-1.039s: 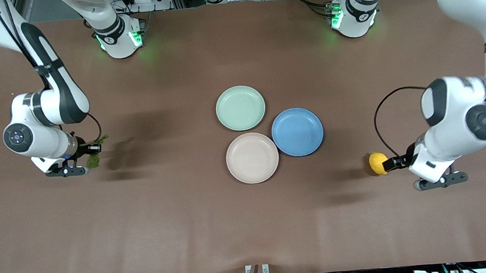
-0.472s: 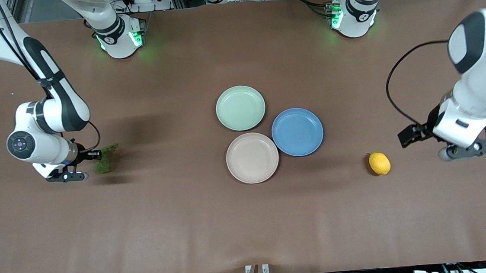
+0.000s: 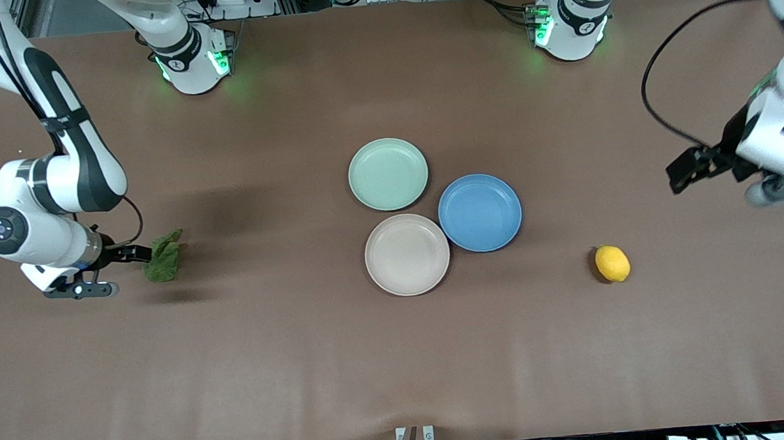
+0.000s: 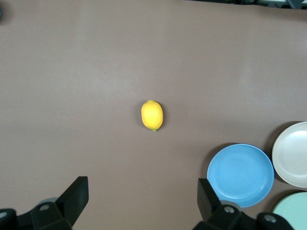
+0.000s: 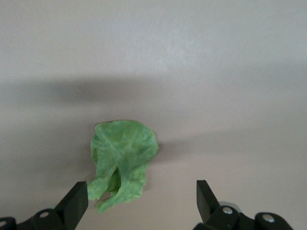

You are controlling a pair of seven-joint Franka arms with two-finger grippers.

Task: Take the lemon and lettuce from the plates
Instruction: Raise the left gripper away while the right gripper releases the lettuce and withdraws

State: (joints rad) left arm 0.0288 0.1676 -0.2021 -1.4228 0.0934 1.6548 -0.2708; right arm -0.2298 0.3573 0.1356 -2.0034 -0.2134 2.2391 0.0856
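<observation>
The lemon [image 3: 611, 263] lies on the bare table toward the left arm's end, nearer the front camera than the blue plate; it also shows in the left wrist view [image 4: 152, 115]. My left gripper [image 3: 687, 170] is open and empty, up in the air, apart from the lemon. The lettuce [image 3: 163, 257] lies on the table toward the right arm's end; in the right wrist view [image 5: 122, 160] it lies just ahead of the jaws. My right gripper [image 3: 130, 254] is open and empty beside it. The mint green plate [image 3: 388, 173] and the beige plate [image 3: 406, 254] are empty.
An empty blue plate [image 3: 479, 212] touches the beige plate at the table's middle; it also shows in the left wrist view [image 4: 240, 175]. The two arm bases stand along the table's back edge.
The right gripper opened and let go of the lettuce: the lemon and the lettuce now lie on the table. The left arm rose and drew back from the lemon. The right gripper backed off the lettuce.
</observation>
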